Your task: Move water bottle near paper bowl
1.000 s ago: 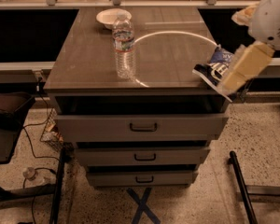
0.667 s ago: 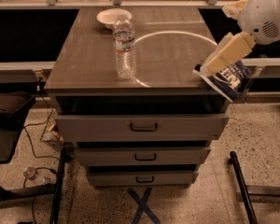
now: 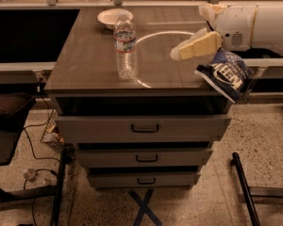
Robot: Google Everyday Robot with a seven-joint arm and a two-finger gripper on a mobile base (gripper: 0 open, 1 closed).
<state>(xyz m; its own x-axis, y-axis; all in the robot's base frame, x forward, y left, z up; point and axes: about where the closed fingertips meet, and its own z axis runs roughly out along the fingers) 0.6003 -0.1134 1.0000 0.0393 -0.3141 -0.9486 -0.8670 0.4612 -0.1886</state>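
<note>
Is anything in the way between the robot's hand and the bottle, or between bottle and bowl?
Nothing visible. Bare tabletop separates the gripper, hovering at right, from the water bottle. The paper bowl sits well behind the bottle. The snack bag lies aside, at right.

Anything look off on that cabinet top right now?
The snack bag hangs tilted over the right edge of the cabinet top and might slide off. The water bottle stands upright; the gripper hovers near the bag.

Upright water bottle (image 3: 125, 48) stands before paper bowl (image 3: 109, 18); end effector (image 3: 195, 47) hovers to its right, seemingly apart.
</note>
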